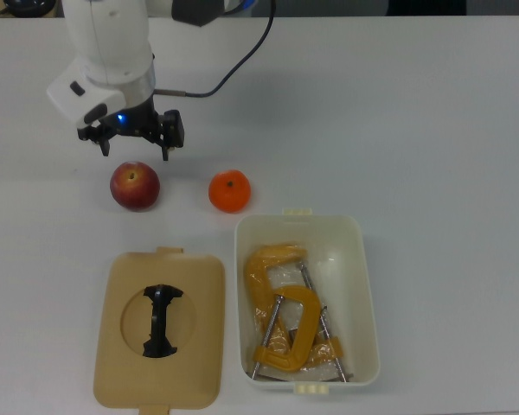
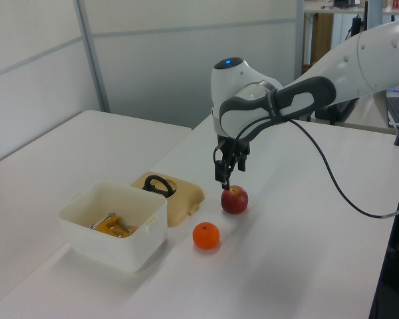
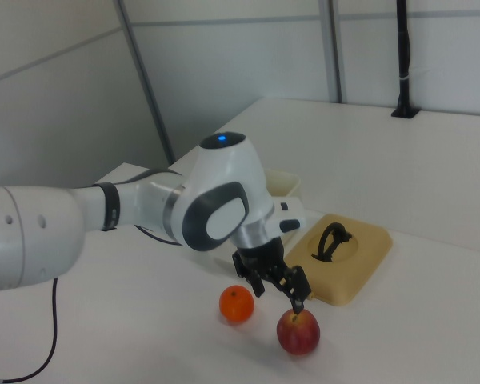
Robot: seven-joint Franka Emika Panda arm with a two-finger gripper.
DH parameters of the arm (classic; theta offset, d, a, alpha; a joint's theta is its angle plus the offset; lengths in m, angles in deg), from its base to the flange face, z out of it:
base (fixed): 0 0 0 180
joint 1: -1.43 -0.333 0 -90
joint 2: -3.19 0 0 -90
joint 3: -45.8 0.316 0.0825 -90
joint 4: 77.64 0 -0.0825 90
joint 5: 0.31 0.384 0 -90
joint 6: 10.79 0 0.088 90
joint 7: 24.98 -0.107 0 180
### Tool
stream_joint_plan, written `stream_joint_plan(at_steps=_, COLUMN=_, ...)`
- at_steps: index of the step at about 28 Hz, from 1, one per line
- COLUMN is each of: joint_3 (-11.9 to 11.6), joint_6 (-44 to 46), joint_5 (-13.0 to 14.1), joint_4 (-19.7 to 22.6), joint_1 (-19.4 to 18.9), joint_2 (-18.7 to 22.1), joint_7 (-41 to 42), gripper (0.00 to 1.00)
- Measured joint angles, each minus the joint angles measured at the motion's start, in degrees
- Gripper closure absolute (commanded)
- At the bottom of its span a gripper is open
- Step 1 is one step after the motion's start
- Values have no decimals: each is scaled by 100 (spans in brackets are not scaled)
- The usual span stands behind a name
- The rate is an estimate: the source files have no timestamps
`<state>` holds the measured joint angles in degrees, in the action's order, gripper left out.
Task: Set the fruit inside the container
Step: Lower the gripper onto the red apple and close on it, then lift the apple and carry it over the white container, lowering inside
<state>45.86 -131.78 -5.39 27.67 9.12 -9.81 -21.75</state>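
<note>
The red apple (image 1: 135,185) is seen resting on the white table (image 1: 432,121), with the orange citrus (image 1: 230,191) near it on the top view's right, the two standing apart; neither fruit is yet in the white container (image 1: 365,285), which lies just below the citrus in the top view, open-topped, so that fruit can be lowered straight in. A yellow C-clamp (image 1: 281,316) is already held in it, leaving free floor mainly along the right side in the top view. The tan lid (image 1: 130,363) with its black handle (image 1: 161,321) is laid flat beside the container, clear of the opening. The gripper (image 1: 133,143) is poised above the table just short of the apple, its fingers spread wide and nothing held between them, apparently to straddle the fruit. Only the spread of the fingers is given by the top view; in the left view and the right view the fingertips are shown still a few centimetres higher than the apple's top.
</note>
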Motion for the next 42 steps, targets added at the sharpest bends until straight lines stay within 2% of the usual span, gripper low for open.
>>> stream_joint_plan(at_steps=6, joint_3=-2, joint_6=-259, joint_5=-61, joint_4=-8, joint_1=104, joint_2=-337, joint_7=0, gripper=0)
stream_joint_plan(at_steps=18, joint_3=8, joint_6=-418, joint_5=-342, joint_4=-16, joint_1=211, joint_2=-659, joint_7=2, gripper=1)
stream_joint_plan(at_steps=19, joint_3=11, joint_6=-418, joint_5=-348, joint_4=-16, joint_1=208, joint_2=-679, joint_7=2, gripper=20)
stream_joint_plan(at_steps=23, joint_3=23, joint_6=-418, joint_5=-442, joint_4=-18, joint_1=197, joint_2=-737, joint_7=3, gripper=62)
stream_joint_plan(at_steps=24, joint_3=25, joint_6=-418, joint_5=-463, joint_4=-18, joint_1=197, joint_2=-742, joint_7=3, gripper=76)
stream_joint_plan(at_steps=26, joint_3=28, joint_6=-418, joint_5=-490, joint_4=-34, joint_1=196, joint_2=-740, joint_7=4, gripper=81)
stream_joint_plan(at_steps=32, joint_3=27, joint_6=-419, joint_5=-470, joint_4=-245, joint_1=201, joint_2=-738, joint_7=3, gripper=81)
stream_joint_plan(at_steps=35, joint_3=27, joint_6=-420, joint_5=-254, joint_4=-448, joint_1=200, joint_2=-722, joint_7=1, gripper=80)
stream_joint_plan(at_steps=42, joint_3=67, joint_6=-422, joint_5=688, joint_4=-1174, joint_1=181, joint_2=-645, joint_7=1, gripper=77)
